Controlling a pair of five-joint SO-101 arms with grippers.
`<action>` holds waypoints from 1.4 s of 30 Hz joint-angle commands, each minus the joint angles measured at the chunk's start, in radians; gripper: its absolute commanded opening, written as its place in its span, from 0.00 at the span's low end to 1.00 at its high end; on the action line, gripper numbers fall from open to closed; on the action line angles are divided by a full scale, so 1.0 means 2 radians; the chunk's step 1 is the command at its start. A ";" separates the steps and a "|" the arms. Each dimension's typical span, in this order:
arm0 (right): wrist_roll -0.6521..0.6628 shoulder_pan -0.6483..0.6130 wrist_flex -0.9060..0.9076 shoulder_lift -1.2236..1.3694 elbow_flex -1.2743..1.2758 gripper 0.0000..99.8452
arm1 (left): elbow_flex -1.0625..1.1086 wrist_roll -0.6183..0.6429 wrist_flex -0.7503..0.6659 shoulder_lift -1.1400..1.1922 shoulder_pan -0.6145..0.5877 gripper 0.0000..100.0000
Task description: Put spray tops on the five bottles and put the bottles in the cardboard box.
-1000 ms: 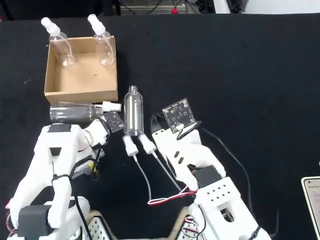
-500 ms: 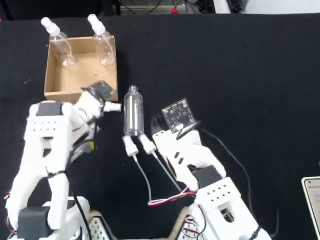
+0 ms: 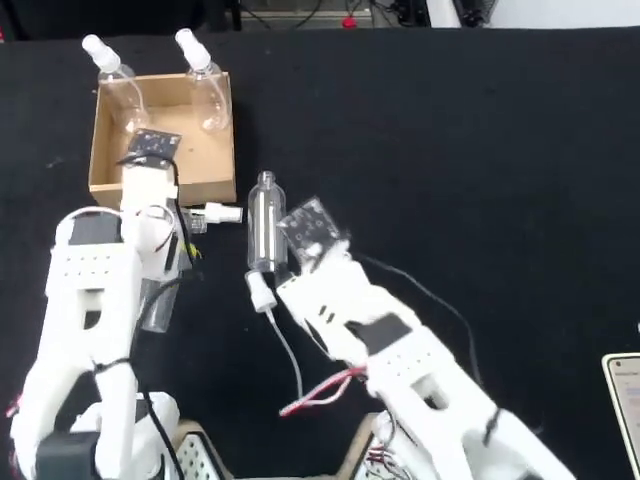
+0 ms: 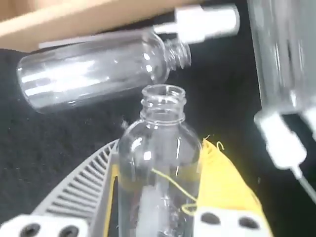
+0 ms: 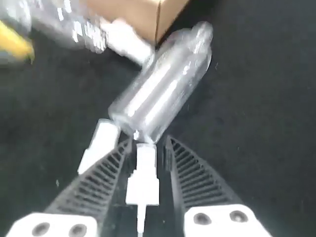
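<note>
**A:** Entry one, the container?
**B:** Cardboard box [image 3: 160, 186] on the black table [image 3: 500, 200]. First capped bottle [image 3: 120, 95] and second capped bottle [image 3: 205, 90] lean side by side on its far wall.

**A:** Left gripper?
**B:** Left gripper [image 4: 160, 143] is pinched on an open-necked bottle [image 4: 158, 123], with a grey finger on one side and a yellow one on the other. The neck points away from the wrist.

**A:** Beyond it?
**B:** Lying bottle [image 4: 94, 74], on its side just beside the box's near wall, neck bare. Loose spray top [image 4: 197, 22] is near that neck (touching or not, I cannot tell).

**A:** Right gripper?
**B:** Right gripper [image 5: 148, 143] is spread, with its fingers either side of a straddled spray top [image 5: 143, 180] on the table and a gap on each side. Centre bottle [image 5: 163, 89], uncapped, lies just past the fingertips with its base toward them. Outer spray top [image 5: 98, 145] lies beside that base, outside the fingers.
</note>
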 commanded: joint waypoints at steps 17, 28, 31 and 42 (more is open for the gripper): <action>0.000 -0.008 0.160 0.050 -0.145 0.10 | 0.152 0.054 -0.139 -0.135 -0.006 0.08; 0.002 -0.008 0.178 0.100 -0.173 0.10 | 0.169 0.090 -0.163 -0.135 -0.006 0.08; 0.000 -0.008 0.229 0.158 -0.227 0.10 | 0.171 0.106 -0.163 -0.135 -0.006 0.08; 0.000 -0.009 0.311 0.267 -0.322 0.20 | 0.208 0.107 -0.209 -0.135 -0.007 0.08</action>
